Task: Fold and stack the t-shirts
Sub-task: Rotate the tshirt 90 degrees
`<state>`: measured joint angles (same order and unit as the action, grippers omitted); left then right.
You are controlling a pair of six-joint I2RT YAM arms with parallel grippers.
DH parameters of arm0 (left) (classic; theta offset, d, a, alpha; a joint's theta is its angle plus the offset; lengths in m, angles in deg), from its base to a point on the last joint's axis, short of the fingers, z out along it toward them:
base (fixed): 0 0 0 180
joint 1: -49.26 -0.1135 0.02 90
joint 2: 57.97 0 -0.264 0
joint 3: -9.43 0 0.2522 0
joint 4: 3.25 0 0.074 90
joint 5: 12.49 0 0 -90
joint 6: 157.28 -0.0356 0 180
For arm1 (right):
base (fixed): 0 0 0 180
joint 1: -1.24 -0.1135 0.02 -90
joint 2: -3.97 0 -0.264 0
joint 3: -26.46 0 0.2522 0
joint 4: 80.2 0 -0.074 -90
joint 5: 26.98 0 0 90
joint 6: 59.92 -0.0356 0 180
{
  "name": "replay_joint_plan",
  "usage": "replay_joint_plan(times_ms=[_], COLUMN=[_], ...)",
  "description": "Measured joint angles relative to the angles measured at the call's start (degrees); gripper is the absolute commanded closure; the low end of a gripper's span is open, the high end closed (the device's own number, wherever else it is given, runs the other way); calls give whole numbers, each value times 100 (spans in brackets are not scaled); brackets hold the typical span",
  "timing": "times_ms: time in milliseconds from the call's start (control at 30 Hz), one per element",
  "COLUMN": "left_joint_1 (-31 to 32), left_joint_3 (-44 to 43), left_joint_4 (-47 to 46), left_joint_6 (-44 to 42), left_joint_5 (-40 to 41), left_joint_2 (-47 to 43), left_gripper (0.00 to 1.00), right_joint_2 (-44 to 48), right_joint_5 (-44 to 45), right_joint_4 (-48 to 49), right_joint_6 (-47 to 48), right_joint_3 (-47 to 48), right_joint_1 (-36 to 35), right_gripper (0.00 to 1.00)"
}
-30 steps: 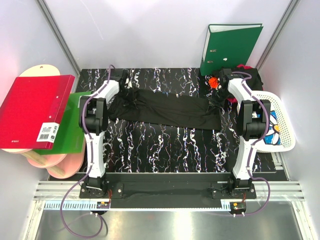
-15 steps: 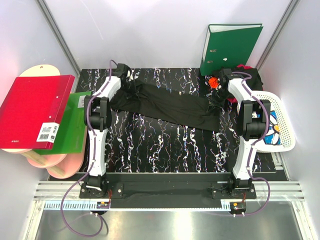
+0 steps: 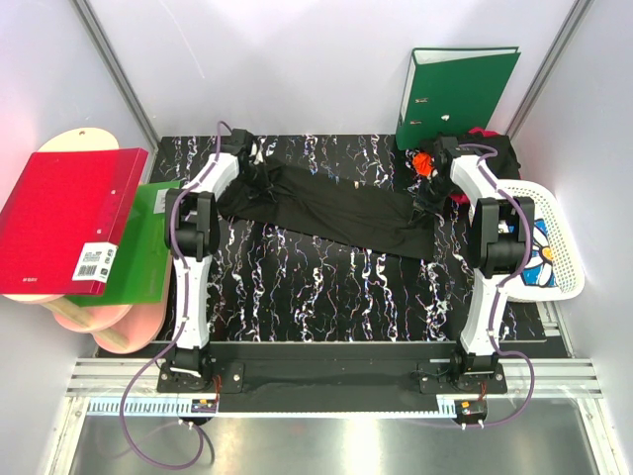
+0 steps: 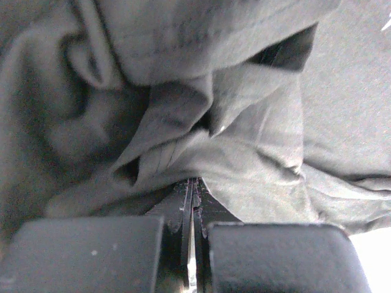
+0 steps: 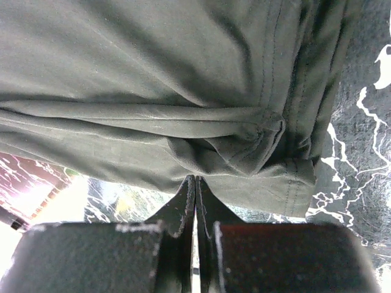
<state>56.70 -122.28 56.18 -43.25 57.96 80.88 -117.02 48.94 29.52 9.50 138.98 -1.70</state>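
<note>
A plain black t-shirt [image 3: 336, 210] lies stretched across the back of the marbled table, running from my left gripper [image 3: 259, 174] to my right gripper [image 3: 431, 198]. In the left wrist view the left gripper [image 4: 193, 180] is shut, its tips buried in bunched folds of the black t-shirt [image 4: 244, 152]. The right wrist view shows the right gripper [image 5: 195, 179] shut at the lower edge of the black t-shirt [image 5: 159, 79], near a stitched hem. More t-shirts [image 3: 492, 154], black with an orange-red one [image 3: 423, 161], are heaped at the back right.
A green ring binder [image 3: 455, 94] stands upright at the back right. A white lattice basket [image 3: 560, 230] holding printed cloth sits beside the right arm. A red folder [image 3: 69, 220], a green sheet [image 3: 143, 247] and pink boards [image 3: 124, 327] lie off the left edge.
My left gripper has carried the shirt's left end toward the back and slightly right, leaving the cloth slanted. The right gripper stayed in place.
</note>
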Motion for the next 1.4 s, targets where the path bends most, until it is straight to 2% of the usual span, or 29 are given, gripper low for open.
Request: replay_joint_plan(times_ms=[267, 533, 700, 933, 1200, 1400], left_joint_1=[-2, 238, 758, 1108, 968, 970], left_joint_3=[337, 608, 708, 210, -173, -192], left_joint_4=[103, -7, -42, 175, 608, 852], left_joint_6=[-166, -269, -431, -431, -516, -472], left_joint_5=[83, -15, -83, -269, 52, 332], left_joint_2=[-739, -1593, -1346, -94, 57, 35], left_gripper=[100, 100, 100, 100, 100, 100], right_joint_2=[-120, -1097, -1840, -2643, -2739, -2286], right_joint_5=[216, 960, 1596, 2708, 2992, 2844], right_joint_4=[120, 280, 0, -935, -1523, -1611], right_joint_6=[13, 247, 339, 498, 577, 601], right_joint_3=[289, 1279, 2468, 4039, 3851, 2953], right_joint_1=[-149, -763, -1071, -1051, -1014, -1019], right_gripper=[100, 100, 100, 100, 100, 100])
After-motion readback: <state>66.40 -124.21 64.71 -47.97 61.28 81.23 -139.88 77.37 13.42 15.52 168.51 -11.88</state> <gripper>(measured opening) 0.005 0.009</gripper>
